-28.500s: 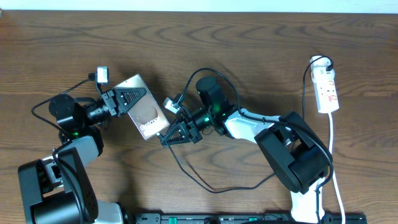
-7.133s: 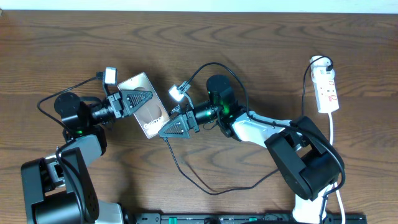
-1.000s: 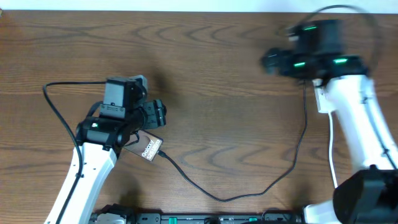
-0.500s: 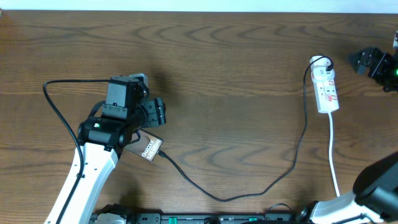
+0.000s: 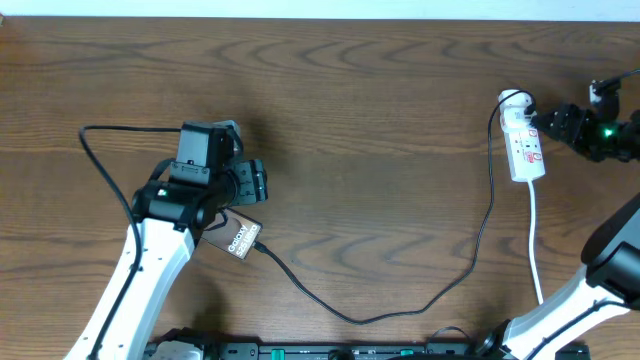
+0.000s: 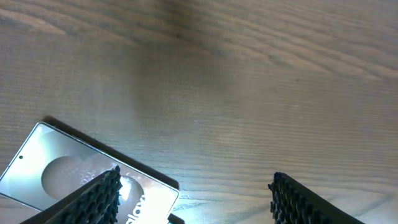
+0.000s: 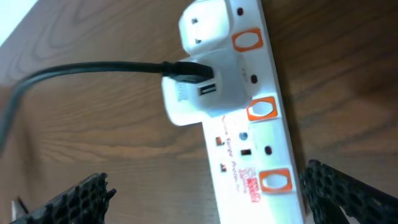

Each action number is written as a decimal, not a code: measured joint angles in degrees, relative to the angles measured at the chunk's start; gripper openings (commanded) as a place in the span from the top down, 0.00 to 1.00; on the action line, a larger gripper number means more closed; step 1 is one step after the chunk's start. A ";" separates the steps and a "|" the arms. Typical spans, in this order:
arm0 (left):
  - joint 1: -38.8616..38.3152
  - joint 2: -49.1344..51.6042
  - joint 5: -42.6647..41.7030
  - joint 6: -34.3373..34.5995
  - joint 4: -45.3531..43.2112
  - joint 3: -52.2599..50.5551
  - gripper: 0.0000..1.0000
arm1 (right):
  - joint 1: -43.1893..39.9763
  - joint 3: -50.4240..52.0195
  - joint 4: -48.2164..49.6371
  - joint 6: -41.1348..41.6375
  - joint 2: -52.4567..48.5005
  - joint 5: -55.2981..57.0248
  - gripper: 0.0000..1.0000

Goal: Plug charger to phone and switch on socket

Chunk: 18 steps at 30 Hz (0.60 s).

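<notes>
So, the charger (image 5: 400, 312) seems to end at the phone (image 5: 238, 240), which lies flat under the left gripper (image 6: 196, 180), jaws spread, holding nothing. We judge we're on the switch step: right gripper (image 7: 205, 177) hovers at the socket (image 7: 249, 149), jaws wide, empty. Next we need one fingertip on the red switch (image 7: 262, 110) beside the white adapter (image 7: 205, 93). We can't tell if the plug is fully seated, or if any switch is on

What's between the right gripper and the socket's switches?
Nothing visible. The right gripper is open with the socket right in front of it, and the red switches show uncovered along its edge. The white adapter with the charger plugged in sits beside the upper switches, not over them.
</notes>
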<state>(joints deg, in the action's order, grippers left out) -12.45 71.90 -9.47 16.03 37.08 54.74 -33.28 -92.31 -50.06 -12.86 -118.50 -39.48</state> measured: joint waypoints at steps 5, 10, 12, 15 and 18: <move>0.00 2.16 0.02 0.00 -0.02 0.00 0.25 | 0.50 0.00 1.40 -1.51 -3.13 -1.88 0.09; 0.00 2.54 0.07 0.00 -0.04 0.00 0.25 | 2.32 0.00 3.63 -2.38 -5.05 -2.89 0.05; 0.00 2.54 0.42 0.00 -0.02 0.00 0.25 | 2.97 0.00 4.52 -2.64 -5.05 -3.28 0.04; 0.00 2.54 0.44 0.00 -0.02 0.00 0.25 | 3.65 0.00 5.44 -2.82 -5.05 -3.30 0.03; 0.00 2.54 0.44 0.00 -0.02 0.00 0.25 | 4.28 0.00 6.19 -2.84 -5.05 -2.47 0.03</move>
<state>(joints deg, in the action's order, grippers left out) -12.45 74.43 -9.04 16.03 37.06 54.74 -28.99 -92.31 -43.88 -15.70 -123.55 -41.95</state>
